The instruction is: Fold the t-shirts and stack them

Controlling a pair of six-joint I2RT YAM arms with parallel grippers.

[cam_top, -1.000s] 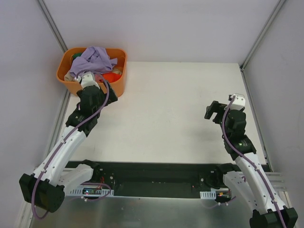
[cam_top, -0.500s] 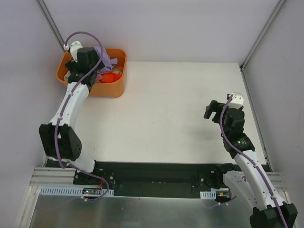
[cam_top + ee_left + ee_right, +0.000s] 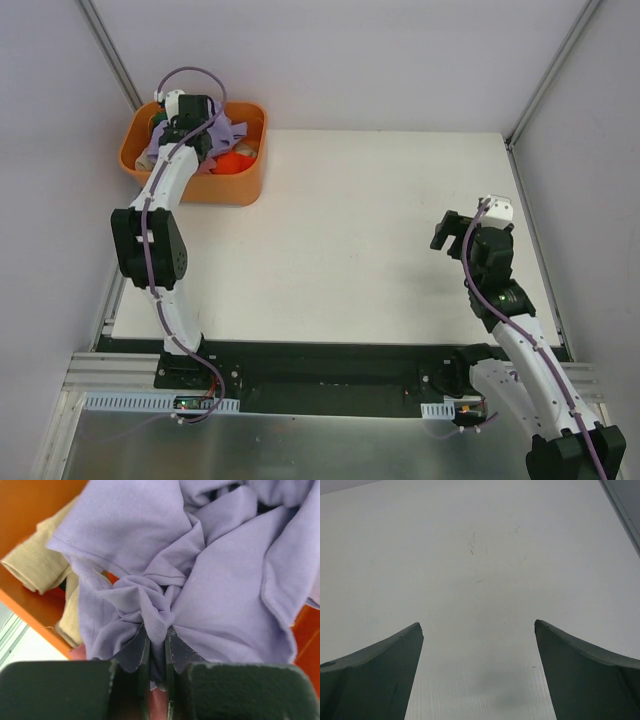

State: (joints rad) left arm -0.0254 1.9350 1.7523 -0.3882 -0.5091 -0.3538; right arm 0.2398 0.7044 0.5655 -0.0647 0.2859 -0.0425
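Left arm is now reaching down over the orange tub (image 3: 215, 187); a sec ago it was higher up by the tub's near wall. Its jaws were wide then, now they're pressed together. The left gripper (image 3: 157, 632) pinches a bunched-up fold of the purple t-shirt (image 3: 215, 580), w/ cloth squeezed between both fingers.

The purple shirt sits in the tub, at the far left corner of the table (image 3: 350, 220). It's heaped on top of the other shirts. A beige t-shirt (image 3: 37, 565) peeks out beside it, and an orange-red t-shirt (image 3: 236, 162) shows at the tub's near side.

The right gripper (image 3: 477, 625) is spread wide & holds nothing. It hangs over bare table on the right, well apart from the tub, same spot as before.

Key thing: the shirt is right at the left gripper's tips, and the rest of it spreads away from the fingers. It's all crumpled, so can't tell which way is its long way. Left arm is much nearer. Next move prob needs a lift straight up, then over to the open table to the right of the tub. Big floppy cloth might drag a shirt out w/ it.
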